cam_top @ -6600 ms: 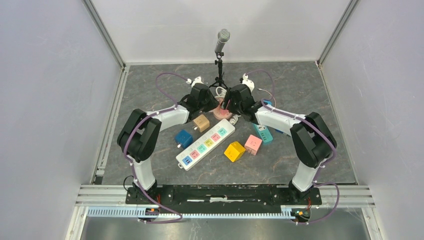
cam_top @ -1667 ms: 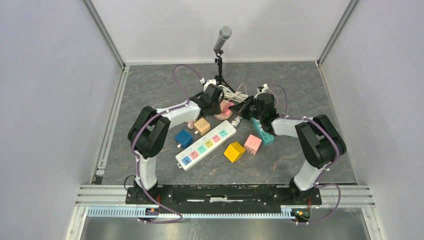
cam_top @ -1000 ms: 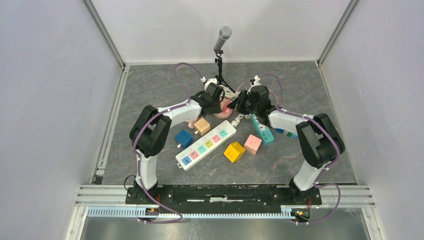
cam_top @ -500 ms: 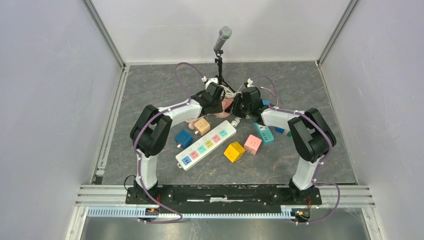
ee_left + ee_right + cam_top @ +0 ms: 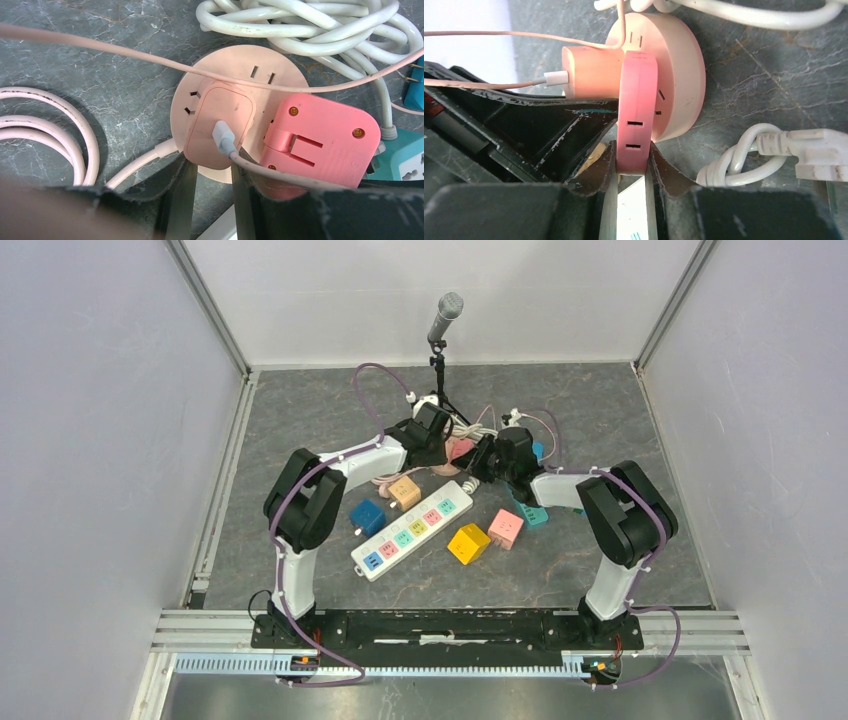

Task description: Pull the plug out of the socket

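Note:
A round pale pink socket [image 5: 235, 59] lies on the grey table between my two grippers [image 5: 459, 449]. Two things are plugged into it. One is a pale pink charger plug [image 5: 220, 120] with a white-tipped pink cable in its top. The other is a flat, darker pink plug [image 5: 320, 135]. My left gripper [image 5: 211, 167] is part open at the charger plug's lower edge. In the right wrist view the socket [image 5: 681, 65] is seen at a slant, and my right gripper [image 5: 631, 150] is shut on the thin sides of the darker pink plug [image 5: 638, 100], beside the charger plug [image 5: 591, 70].
A coil of white cable [image 5: 300, 20] lies just behind the socket, and a pink cable loop [image 5: 50, 125] lies to its left. A white power strip [image 5: 412, 529], yellow [image 5: 468, 542], pink [image 5: 507, 528], blue [image 5: 367, 516] and tan [image 5: 404, 489] cubes sit nearer. A microphone stand [image 5: 441, 340] rises behind.
My right gripper has turned at the socket and closed on the darker pink plug. My left gripper has stayed at the socket.

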Robot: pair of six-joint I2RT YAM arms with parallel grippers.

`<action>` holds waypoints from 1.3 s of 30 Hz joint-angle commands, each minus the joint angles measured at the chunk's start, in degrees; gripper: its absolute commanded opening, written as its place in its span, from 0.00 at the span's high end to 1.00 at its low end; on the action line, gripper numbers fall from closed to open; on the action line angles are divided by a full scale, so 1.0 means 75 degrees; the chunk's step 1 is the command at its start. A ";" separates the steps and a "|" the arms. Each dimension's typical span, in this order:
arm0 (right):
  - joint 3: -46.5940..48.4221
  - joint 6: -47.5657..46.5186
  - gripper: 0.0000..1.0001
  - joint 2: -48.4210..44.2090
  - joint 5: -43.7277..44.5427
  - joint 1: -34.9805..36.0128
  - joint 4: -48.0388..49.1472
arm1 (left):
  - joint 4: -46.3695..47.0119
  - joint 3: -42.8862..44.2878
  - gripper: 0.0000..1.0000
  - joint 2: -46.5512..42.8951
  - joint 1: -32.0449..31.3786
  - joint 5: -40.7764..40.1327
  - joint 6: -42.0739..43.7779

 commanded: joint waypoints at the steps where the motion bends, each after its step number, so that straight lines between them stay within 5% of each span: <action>1: -0.0581 0.1363 1.00 -0.0494 -0.1441 -0.0113 0.2713 | -0.1882 -0.0536 0.61 0.0983 0.0031 -0.0082 0.0111; 7: -0.1064 0.2417 1.00 -0.0319 -0.2181 -0.0114 0.4362 | -0.1917 -0.0513 0.61 0.0994 0.0031 -0.0058 0.0118; 18: -0.1461 0.2514 1.00 -0.0286 -0.2370 -0.0159 0.5961 | -0.1940 -0.0488 0.63 0.0956 0.0037 -0.0018 0.0162; 30: -0.1132 -0.0326 1.00 -0.1908 -0.0620 -0.0313 0.0706 | -0.1681 -0.0132 0.58 -0.0030 0.0054 0.0884 0.0447; 39: -0.1351 -0.1686 1.00 -0.3468 0.0716 -0.0361 -0.1359 | -0.1343 -0.0049 0.31 -0.1365 0.0054 0.1756 0.0768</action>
